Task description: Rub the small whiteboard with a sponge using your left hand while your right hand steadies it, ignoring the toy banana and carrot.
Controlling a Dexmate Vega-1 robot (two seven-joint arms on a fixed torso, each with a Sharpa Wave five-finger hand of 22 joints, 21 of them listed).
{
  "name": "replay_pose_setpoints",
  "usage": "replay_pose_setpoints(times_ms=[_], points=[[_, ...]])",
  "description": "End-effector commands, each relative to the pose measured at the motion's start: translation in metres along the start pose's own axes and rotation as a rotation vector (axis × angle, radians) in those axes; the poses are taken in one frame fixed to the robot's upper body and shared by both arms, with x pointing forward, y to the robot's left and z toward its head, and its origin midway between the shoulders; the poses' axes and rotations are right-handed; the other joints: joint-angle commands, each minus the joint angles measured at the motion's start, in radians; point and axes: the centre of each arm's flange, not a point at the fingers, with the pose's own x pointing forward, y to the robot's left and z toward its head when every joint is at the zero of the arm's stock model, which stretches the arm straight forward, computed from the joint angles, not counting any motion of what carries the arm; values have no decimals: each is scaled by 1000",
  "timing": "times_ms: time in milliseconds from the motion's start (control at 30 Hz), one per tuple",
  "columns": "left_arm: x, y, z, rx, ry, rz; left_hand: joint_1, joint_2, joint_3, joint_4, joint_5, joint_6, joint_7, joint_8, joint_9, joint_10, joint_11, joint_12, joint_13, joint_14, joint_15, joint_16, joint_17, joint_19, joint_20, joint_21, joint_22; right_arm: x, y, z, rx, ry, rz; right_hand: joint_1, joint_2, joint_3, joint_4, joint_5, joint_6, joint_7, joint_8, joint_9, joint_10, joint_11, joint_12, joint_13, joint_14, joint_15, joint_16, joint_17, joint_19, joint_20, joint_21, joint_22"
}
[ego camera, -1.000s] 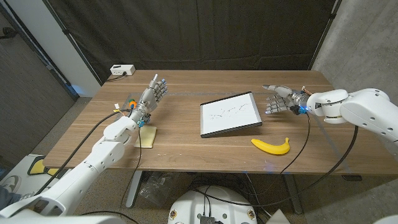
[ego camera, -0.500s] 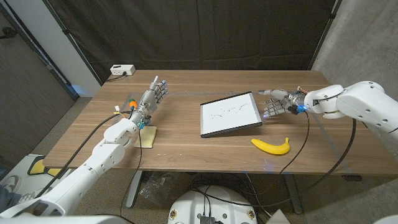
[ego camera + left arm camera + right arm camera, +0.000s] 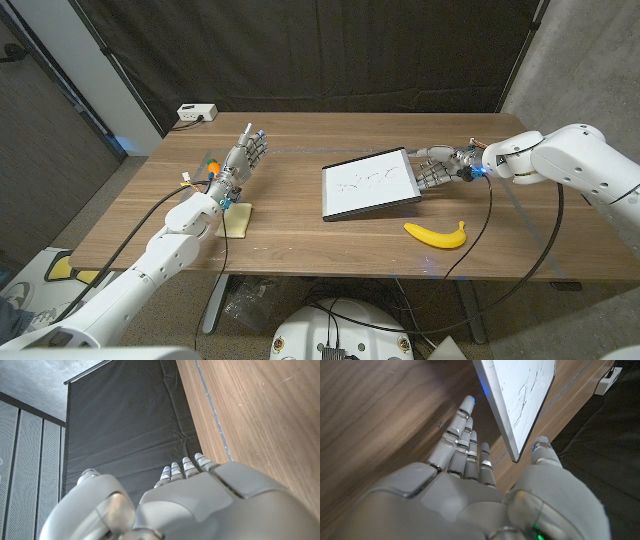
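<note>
Stretching across the room, the brown wooden tabletop (image 3: pixel 300 235) carries everything. Near its middle lies the small white rectangular whiteboard with a dark frame (image 3: pixel 369 183), faint scribbles on its face, its right edge raised so it sits tilted. At the whiteboard's right edge is the robot's grey right hand (image 3: pixel 436 167); its fingers (image 3: pixel 461 440) are spread and hold nothing, reaching under the raised edge with the thumb on the other side of the frame, though I cannot tell whether they touch it. Well apart on the left, the grey left hand (image 3: pixel 241 157) is above the tabletop, fingers extended and empty. Just beside its wrist lies the flat pale yellow sponge (image 3: pixel 238 221). A yellow toy banana (image 3: pixel 436 235) lies in front of the whiteboard, and a small orange toy carrot (image 3: pixel 212 165) sits by the left hand.
</note>
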Motion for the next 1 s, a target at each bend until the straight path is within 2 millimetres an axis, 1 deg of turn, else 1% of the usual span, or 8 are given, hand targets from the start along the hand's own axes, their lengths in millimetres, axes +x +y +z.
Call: replay_pose_setpoints(times_ms=[33, 100, 233, 433, 633, 767, 900, 1000], points=[[1, 6, 2, 5, 22, -3, 7, 5, -1, -2, 1, 5, 4, 3, 4, 3, 2, -1, 5, 1, 5, 0, 4, -1, 8, 4, 6, 7, 5, 1, 17, 18, 115, 32, 1, 15, -3, 5, -5, 60, -5, 3, -3, 5, -4, 3, 3, -6, -4, 2, 3, -13, -4, 0], [2, 7, 2, 4, 24, -1, 8, 5, -1, -2, 0, 5, 4, 3, 4, 4, 1, 0, 5, 2, 4, 0, 4, -1, 8, 4, 6, 8, 5, 1, 18, 19, 115, 42, -2, 16, -1, 4, -12, 60, -9, 3, -6, 7, -6, 3, -7, 4, -8, 3, 1, -11, -7, 0], [2, 8, 2, 4, 31, -1, 9, 7, -1, -2, -1, 5, 3, 2, 4, 4, 1, -1, 5, 3, 5, 0, 4, 0, 9, 4, 6, 10, 7, 1, 13, 24, 121, 49, -6, 12, 7, 2, -21, 60, -13, 3, -12, 9, -10, 3, -30, 20, -14, 6, -19, 3, -19, 0], [3, 7, 1, 5, 33, -3, 10, 8, -1, -2, -2, 6, 3, 2, 5, 5, 4, -1, 5, 3, 4, -1, 4, 1, 11, 4, 6, 15, 9, 1, 5, 31, 133, 59, -6, 12, 7, 2, -22, 61, -14, 3, -15, 13, -12, 3, -38, 16, -14, 7, -24, 3, -24, 0], [3, 7, 1, 6, 38, 2, 11, 10, -1, -2, -3, 7, 3, 2, 5, 5, 4, -1, 5, 4, 4, -1, 4, 1, 12, 5, 6, 19, 8, -1, -2, 46, 136, 110, -3, 21, 0, 3, -28, 60, -17, 2, -26, 6, -18, 4, -51, -3, -12, 7, -30, -16, -33, 1], [3, 7, 2, 8, 39, 0, 12, 12, 0, -2, -4, 7, 3, 1, 5, 5, 3, -2, 5, 4, 3, -1, 4, 1, 12, 5, 6, 21, 7, -3, -8, 53, 134, 155, 1, 29, -2, 4, -41, 60, -21, 2, -38, -6, -22, 4, -61, -20, -11, 8, -35, -34, -40, 1], [3, 6, 2, 6, 40, -3, 13, 13, 0, -2, -5, 7, 2, 0, 5, 5, 3, -2, 5, 5, 3, -1, 4, 1, 13, 5, 6, 25, 6, -5, -15, 62, 136, 182, 2, 32, -1, 3, -47, 60, -22, 2, -51, -16, -25, 4, -74, -29, -12, 9, -40, -41, -45, 2], [2, 6, 1, 2, 42, -2, 13, 14, 0, -2, -5, 7, 2, 0, 5, 6, 2, -2, 5, 5, 4, -1, 4, 1, 14, 5, 6, 26, 6, -6, -15, 66, 137, 190, 2, 32, -1, 2, -50, 60, -23, 2, -53, -15, -25, 5, -81, -30, -13, 9, -45, -42, -48, 2]])
